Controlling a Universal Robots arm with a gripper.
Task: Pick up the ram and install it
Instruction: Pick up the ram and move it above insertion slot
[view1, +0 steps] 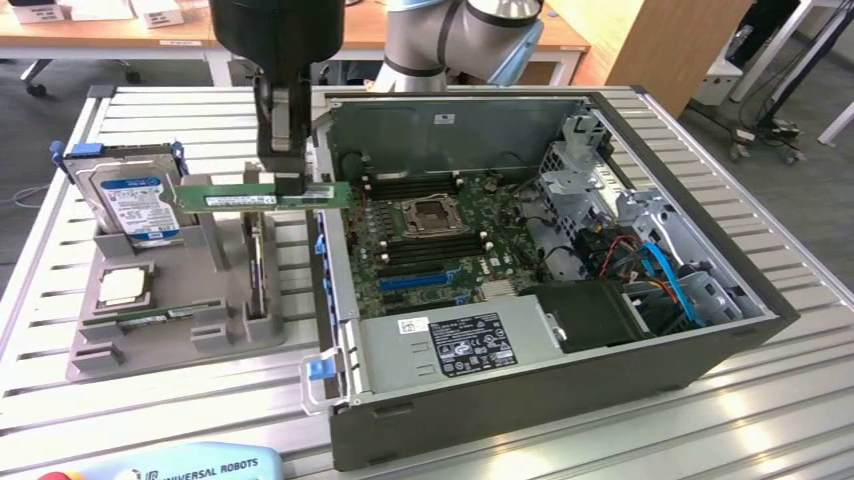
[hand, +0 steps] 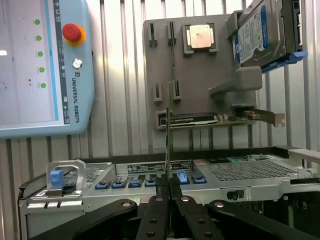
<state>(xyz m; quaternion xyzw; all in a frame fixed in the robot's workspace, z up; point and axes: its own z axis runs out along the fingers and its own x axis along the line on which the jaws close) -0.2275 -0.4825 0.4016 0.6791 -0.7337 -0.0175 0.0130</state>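
Note:
The ram (view1: 240, 197) is a long green stick with a white sticker, held level in the air above the grey holder (view1: 174, 330) and the near wall of the open computer case (view1: 534, 380). My gripper (view1: 286, 180) comes down from above and is shut on the ram near its case-side end. In the wrist view the ram (hand: 169, 135) appears edge-on as a thin upright line rising from between the black fingers (hand: 156, 207). Inside the case, the motherboard (view1: 441, 250) lies to the exterior view's right of the ram.
The holder carries a silver hard drive with a blue label (view1: 134, 200), a square silver processor chip (view1: 123, 285) and an expansion card (hand: 200, 120). A teach pendant (hand: 40, 65) lies on the slatted table (view1: 80, 400). The arm's base (view1: 454, 40) stands behind the case.

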